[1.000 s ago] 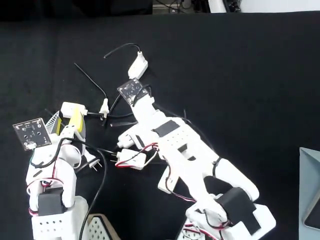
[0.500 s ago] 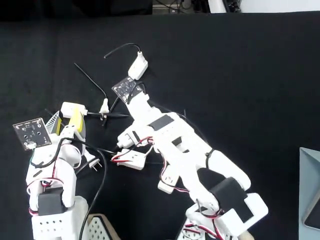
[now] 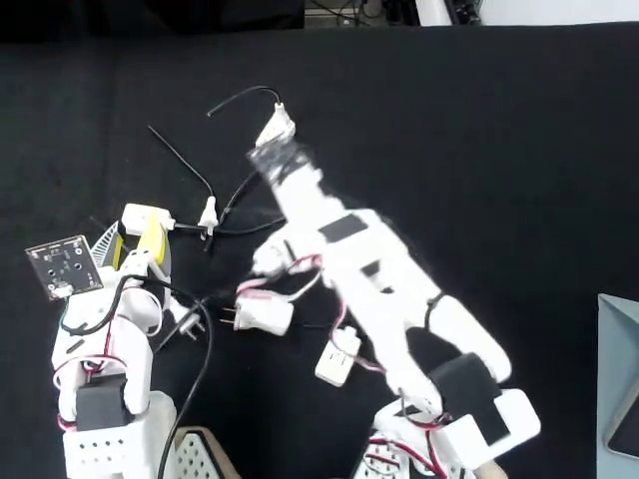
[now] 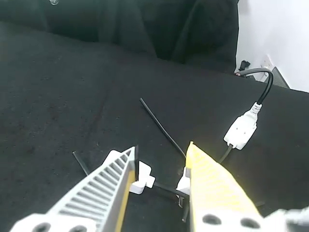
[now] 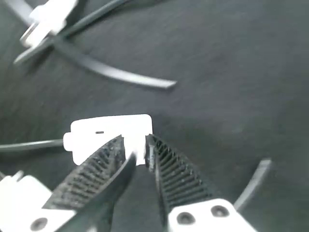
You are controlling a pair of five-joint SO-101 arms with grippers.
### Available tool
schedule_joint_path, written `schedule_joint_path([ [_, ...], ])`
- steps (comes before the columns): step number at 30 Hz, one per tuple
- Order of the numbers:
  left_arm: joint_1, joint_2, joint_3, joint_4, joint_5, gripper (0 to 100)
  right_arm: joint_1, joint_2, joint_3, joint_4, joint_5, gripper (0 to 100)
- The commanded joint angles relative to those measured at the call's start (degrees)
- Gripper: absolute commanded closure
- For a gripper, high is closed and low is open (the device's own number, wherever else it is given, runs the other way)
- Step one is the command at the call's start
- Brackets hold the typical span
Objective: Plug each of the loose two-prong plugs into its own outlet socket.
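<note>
High view: the left arm is seen low at one side of the black counter (image 3: pixel 499 150), and the right arm is stretched across it towards a white outlet socket (image 3: pixel 276 128) that lies nearer, mid-counter between the arms. A small white plug (image 3: pixel 208 213) lies just beyond the left pincer (image 4: pixel 161 146), and a larger two-prong plug (image 3: pixel 262 316) lies nearer the arm bases, beside the right arm, with its prongs pointing towards the left arm. Neither plug is seated in a socket.

The left pincer is open and empty, with its white and yellow fingers (image 4: pixel 212 183) spread over the counter and small white plug bodies lying between and just past the tips. The right pincer (image 5: pixel 135 141) is set against the edge of the socket. Whether it is gripping the body or merely resting against it cannot be told.

The plugs are judged to be light, rigid plastic, easily dragged or twisted by their springy cables. Each is best taken across the flat sides of the body, behind the prongs, so that the thin metal prongs are left free and unbent. The smooth shell may slip under a push, so a firm, square hold is called for. The socket is likewise light and would probably slide on the cloth, so it should be held steady by one pincer while a plug is pressed in.
</note>
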Motion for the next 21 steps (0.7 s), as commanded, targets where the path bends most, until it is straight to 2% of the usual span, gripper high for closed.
schedule_joint_path([
  [1,-0.5,-0.4,-0.1,-0.4,0.2,83,6.8,-1.9,-10.1,-0.1,0.3,98.5],
  [7,-0.5,-0.4,0.0,-0.4,0.2,83,13.1,5.6,-22.1,-0.4,0.0,98.5],
  [16,-0.5,-0.4,0.0,-0.4,0.2,83,17.6,22.5,-34.7,-11.7,0.0,98.4],
  [21,-0.5,-0.4,0.0,-0.4,0.2,83,20.4,29.7,-42.7,-12.6,0.0,98.3],
])
